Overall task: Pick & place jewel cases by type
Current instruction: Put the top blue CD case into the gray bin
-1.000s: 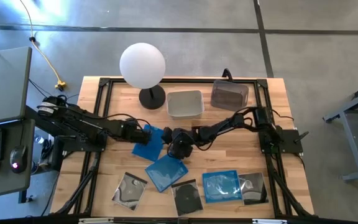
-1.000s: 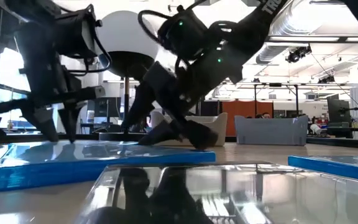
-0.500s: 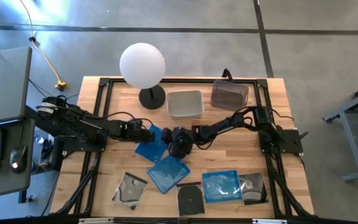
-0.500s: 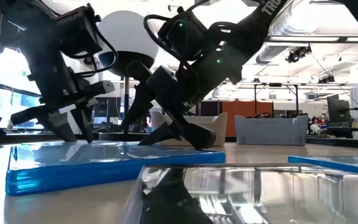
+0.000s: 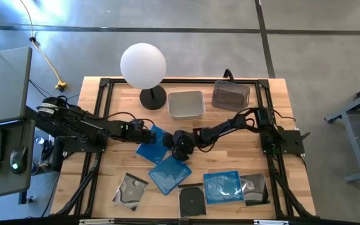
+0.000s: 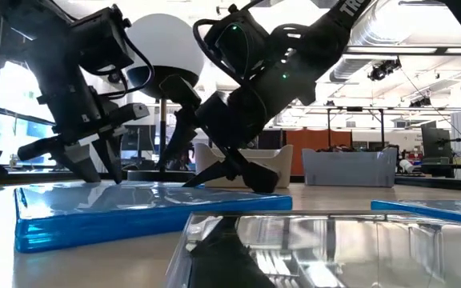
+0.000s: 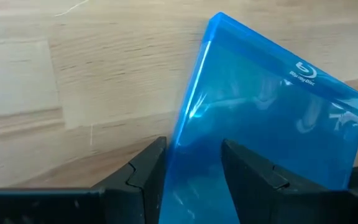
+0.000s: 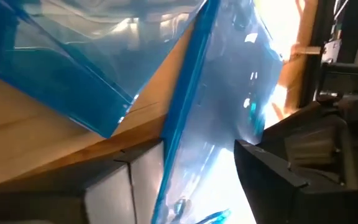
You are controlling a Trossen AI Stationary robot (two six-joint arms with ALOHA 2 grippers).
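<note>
A translucent blue jewel case [image 5: 152, 147] sits between my two grippers at mid-table. My left gripper [image 5: 149, 133] is at its left side and my right gripper [image 5: 177, 145] at its right, neither shut on it. A second blue case [image 5: 167, 174] lies flat just nearer. A third [image 5: 222, 186] lies at the near edge with three clear cases with dark insides [image 5: 130, 189] [image 5: 191, 201] [image 5: 254, 189]. In the low view the nearest clear case [image 6: 334, 248] and the second blue case [image 6: 150, 210] hide the fingertips' lower ends. My left gripper [image 7: 194, 171] has the blue case's left edge [image 7: 188, 134] running between its two fingers [image 7: 145, 171], coming down at a slant from the right. The case's face [image 7: 260, 112] spreads past the far finger. Whether the case is clear of the table does not show. My right gripper [image 8: 197, 180] has the opposite edge [image 8: 182, 124] of the same case between its fingers [image 8: 272, 174], slanting down from the right. The case's face [image 8: 241, 81] is tilted. Its edge crosses over the second blue case [image 8: 61, 56].
A white tub [image 5: 186, 104] and a dark tub [image 5: 230, 95] stand at the far side. A lamp with a white globe [image 5: 143, 65] stands far left of them. Bare wood shows on the right half between the tubs and the near row.
My left gripper has moved a little toward the table's right, toward my right gripper, and the blue case between them has shifted with it. The second blue case and the nearest clear case have slid slightly toward the right. My right gripper has closed a little.
</note>
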